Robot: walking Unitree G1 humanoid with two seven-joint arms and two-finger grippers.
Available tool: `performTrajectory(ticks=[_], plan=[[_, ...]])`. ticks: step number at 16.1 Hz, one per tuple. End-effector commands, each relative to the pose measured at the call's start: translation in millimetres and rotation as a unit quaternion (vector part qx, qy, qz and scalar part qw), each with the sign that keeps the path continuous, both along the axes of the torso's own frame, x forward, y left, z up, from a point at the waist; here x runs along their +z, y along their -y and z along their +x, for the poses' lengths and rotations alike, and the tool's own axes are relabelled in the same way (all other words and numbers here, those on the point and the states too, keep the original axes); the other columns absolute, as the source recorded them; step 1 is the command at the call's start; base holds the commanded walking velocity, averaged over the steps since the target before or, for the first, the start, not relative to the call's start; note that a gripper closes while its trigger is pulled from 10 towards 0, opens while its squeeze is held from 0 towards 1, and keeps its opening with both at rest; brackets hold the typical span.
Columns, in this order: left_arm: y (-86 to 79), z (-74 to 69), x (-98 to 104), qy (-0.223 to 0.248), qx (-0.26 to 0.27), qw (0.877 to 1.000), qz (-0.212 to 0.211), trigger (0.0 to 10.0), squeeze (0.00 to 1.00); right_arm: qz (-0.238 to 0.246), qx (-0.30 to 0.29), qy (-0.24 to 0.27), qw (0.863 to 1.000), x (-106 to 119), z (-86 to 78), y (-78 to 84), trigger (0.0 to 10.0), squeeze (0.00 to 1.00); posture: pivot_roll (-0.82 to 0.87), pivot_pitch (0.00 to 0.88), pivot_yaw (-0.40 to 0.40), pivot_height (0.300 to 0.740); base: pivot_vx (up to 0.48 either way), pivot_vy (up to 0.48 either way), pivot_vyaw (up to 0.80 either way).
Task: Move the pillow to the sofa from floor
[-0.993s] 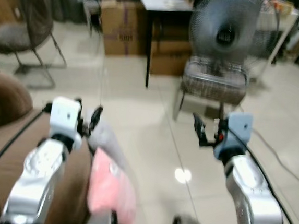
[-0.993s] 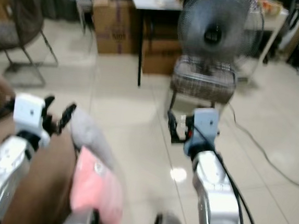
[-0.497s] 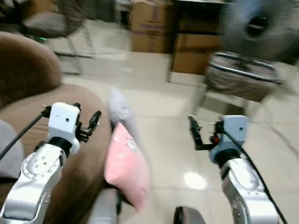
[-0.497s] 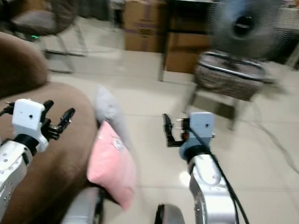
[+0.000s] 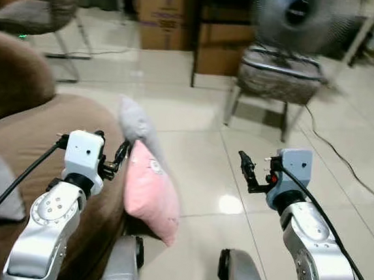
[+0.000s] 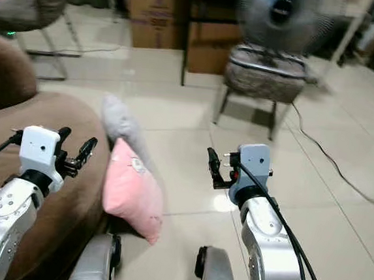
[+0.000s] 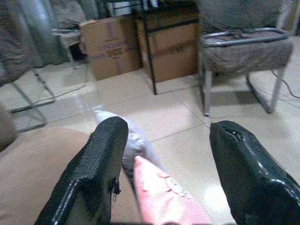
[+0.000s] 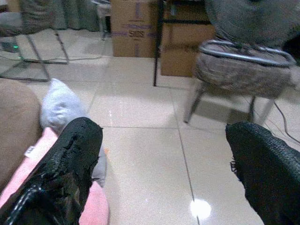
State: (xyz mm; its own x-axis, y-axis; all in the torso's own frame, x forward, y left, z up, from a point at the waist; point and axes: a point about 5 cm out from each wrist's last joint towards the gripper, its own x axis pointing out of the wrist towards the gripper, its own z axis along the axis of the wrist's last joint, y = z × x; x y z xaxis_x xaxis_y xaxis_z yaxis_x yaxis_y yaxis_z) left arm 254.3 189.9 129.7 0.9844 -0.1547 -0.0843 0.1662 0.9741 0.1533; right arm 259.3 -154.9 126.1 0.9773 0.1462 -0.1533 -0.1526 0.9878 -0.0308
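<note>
Pillows are leaning against the side of the brown sofa (image 5: 23,139) as we look down through the left eye: a pink pillow (image 5: 149,192) is standing on the tiled floor (image 5: 193,147) with its lower corner down, and a grey pillow (image 5: 136,124) is resting just behind it, touching it. We are holding the left gripper (image 5: 115,156) over the sofa's edge, just beside the pink pillow, fingers parted and gripping nothing. We are holding the right gripper (image 5: 244,171) above bare floor, well apart from the pillows, also spread and empty. Further off, a stool (image 5: 274,82) is standing with a fan (image 5: 296,15) above it, and a box (image 5: 162,13) beyond. Through the left wrist, we are seeing wide-spread fingers (image 7: 101,164) framing the pink and grey pillows at the sofa's edge. Through the right wrist, we are seeing wide-set fingers (image 8: 70,159) with both pillows near one finger, the stool (image 8: 243,70) ahead.
</note>
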Motion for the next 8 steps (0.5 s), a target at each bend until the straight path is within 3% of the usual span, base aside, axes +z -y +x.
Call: performTrajectory(ticks=[1, 5, 8], plan=[[3.3, -1.0, 0.0, 0.006, -0.003, 1.000, 0.007, 10.0, 0.00, -0.002, -0.010, -0.001, 1.000, 0.3, -1.5, 6.0, 10.0, 0.00, -0.09, 0.000, 0.015, 0.605, 0.000, 0.000, 0.00], [7.4, 0.7, 1.4, 0.021, 0.004, 1.000, 0.019, 10.0, 0.00, 0.002, -0.014, -0.006, 1.000, -1.7, -3.3, 6.9, 10.0, 0.00, -0.09, 0.000, 0.012, 0.605, 0.000, -0.074, -0.63], [9.3, 0.2, 1.9, 0.028, 0.012, 0.999, 0.021, 10.0, 0.00, -0.021, -0.014, -0.003, 1.000, -1.6, -0.2, 9.6, 10.0, 0.00, -0.09, 0.000, 0.006, 0.605, 0.000, -0.395, 0.00]])
